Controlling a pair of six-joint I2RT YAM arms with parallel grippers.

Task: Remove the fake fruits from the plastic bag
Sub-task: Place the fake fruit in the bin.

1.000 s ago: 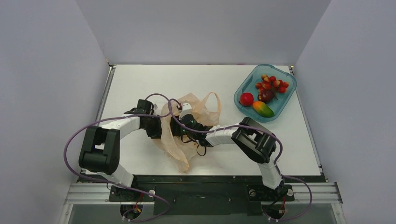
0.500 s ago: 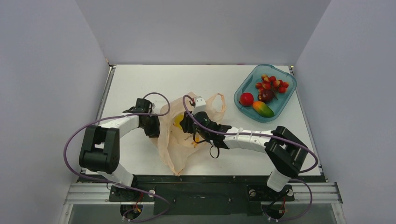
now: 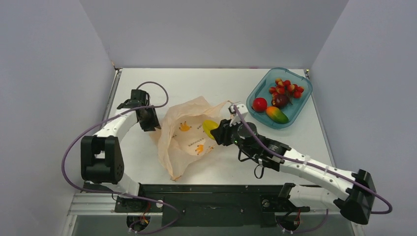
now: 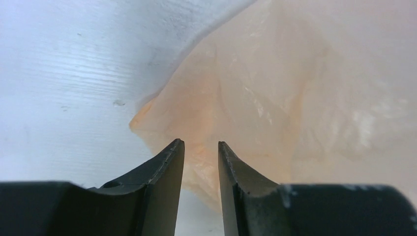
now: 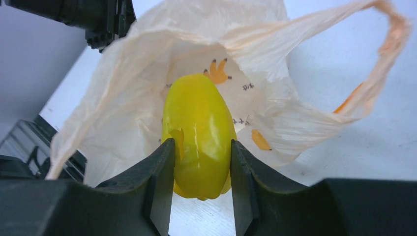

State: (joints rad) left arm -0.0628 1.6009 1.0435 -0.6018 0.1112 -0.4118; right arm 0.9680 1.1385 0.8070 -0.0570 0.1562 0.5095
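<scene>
- Right gripper is clamped on the yellow-green fruit, one finger pressed against each side of it.
- From above, that fruit sits at the plastic bag's right-hand edge, over the open mouth and just off the crinkled film.
- The bag lies spread on the table between the two arms, orange printed marks facing up, one loop handle reaching toward the tub.
- Left gripper is over at the bag's left edge with its jaws narrowly parted. The wrist view shows pale-orange film just beyond the tips.
- Far right, well apart from the bag, the teal tub holds the berry cluster, the red ball, the maroon fruit and the mango.
</scene>
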